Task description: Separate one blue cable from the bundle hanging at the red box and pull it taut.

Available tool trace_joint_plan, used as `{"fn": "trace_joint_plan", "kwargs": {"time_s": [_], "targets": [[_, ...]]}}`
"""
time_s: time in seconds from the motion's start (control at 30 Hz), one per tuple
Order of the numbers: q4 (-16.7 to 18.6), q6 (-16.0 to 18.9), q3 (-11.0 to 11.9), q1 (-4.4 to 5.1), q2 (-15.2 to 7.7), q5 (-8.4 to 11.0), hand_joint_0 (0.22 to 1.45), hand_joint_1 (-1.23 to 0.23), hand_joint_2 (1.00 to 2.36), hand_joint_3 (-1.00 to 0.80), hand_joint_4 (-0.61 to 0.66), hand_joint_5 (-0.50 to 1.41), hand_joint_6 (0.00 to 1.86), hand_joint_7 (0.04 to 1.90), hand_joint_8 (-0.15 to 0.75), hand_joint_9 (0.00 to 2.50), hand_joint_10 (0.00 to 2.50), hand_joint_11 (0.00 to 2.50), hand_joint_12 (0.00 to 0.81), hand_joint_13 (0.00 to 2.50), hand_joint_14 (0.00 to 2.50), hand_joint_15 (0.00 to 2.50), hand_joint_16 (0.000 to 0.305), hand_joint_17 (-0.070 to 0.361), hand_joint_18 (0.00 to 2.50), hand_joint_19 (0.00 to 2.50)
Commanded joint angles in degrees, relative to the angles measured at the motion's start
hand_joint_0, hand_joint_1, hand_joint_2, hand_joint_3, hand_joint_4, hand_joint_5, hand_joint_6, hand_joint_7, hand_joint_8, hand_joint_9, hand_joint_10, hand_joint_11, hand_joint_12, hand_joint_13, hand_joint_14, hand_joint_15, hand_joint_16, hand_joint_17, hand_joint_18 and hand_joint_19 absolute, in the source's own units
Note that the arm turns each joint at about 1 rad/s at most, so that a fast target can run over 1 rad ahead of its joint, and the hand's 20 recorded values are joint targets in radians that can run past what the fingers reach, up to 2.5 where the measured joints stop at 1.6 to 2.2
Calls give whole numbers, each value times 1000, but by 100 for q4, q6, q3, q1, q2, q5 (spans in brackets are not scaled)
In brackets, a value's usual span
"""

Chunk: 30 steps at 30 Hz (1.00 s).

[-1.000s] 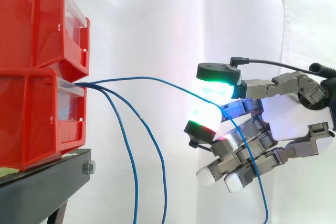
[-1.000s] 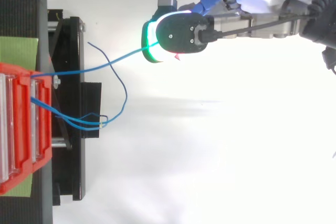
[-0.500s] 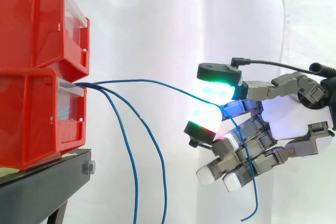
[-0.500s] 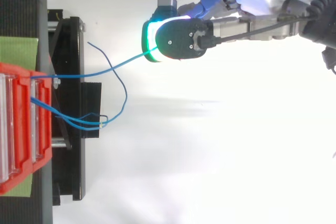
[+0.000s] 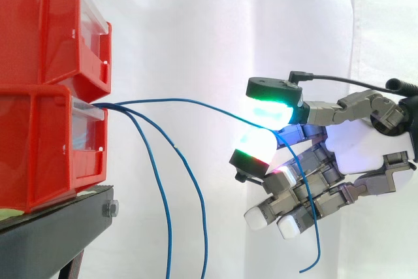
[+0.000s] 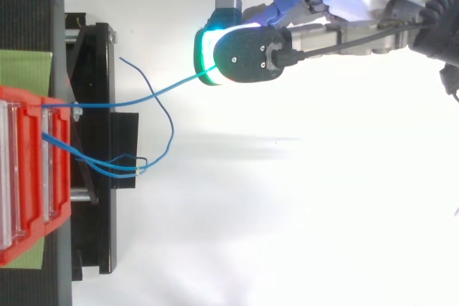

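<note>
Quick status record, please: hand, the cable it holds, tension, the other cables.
hand: shut on held cable, pinched between glowing pads
held cable route: lower red bin to hand, free end hanging below hand
tension: slightly bowed, not taut
loose cables: two, hanging from the same bin, beside stand

Reaches in from the right edge of the side view as a grey, jointed metal hand (image 5: 362,148) with a white palm, held about level, fingers pointing left. Pinches a thin blue cable (image 5: 183,100) between two thick green-glowing pads (image 5: 268,110), the black-backed one on top, the other just beneath it and tilted. Curls the other fingers down and left below the palm, white pads side by side. From above, enters at the upper right, black pad back over the pinch.
</note>
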Motion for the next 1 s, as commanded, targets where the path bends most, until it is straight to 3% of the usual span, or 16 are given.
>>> {"fn": "trace_joint_plan", "kwargs": {"time_s": [0.0, 0.43, 0.53, 0.67, 0.77, 0.97], "targets": [[0, 0, 0, -1, 5, 0, 727, -788, 1000, -500, -137, -199, 958, 1074, 231, 920, 19, 1298, 321, 583, 20, 534, 46, 103, 554, 625], [0, 9, 0, -1, -4, 0, 701, -867, 1000, -500, -212, -184, 942, 1051, 210, 965, 20, 1300, 312, 602, 21, 541, 44, 99, 568, 618], [0, 9, 0, -1, -4, 0, 758, -817, 1000, -500, -239, -178, 948, 1191, 215, 1003, 19, 1306, 313, 613, 22, 543, 43, 97, 572, 625], [0, 18, 0, 8, -4, 0, 783, -813, 1013, -371, -191, -176, 956, 1393, 222, 1026, 20, 1285, 309, 628, 21, 556, 42, 95, 567, 657], [0, 26, 0, 17, -4, 0, 798, -813, 1019, -299, -171, -176, 961, 1460, 208, 1040, 21, 1293, 305, 628, 22, 552, 42, 94, 553, 686], [-9, 141, 0, 26, 5, 0, 799, -816, 1022, -246, -208, -176, 978, 1420, 208, 1135, 20, 1350, 309, 664, 23, 580, 41, 93, 555, 702]]}}
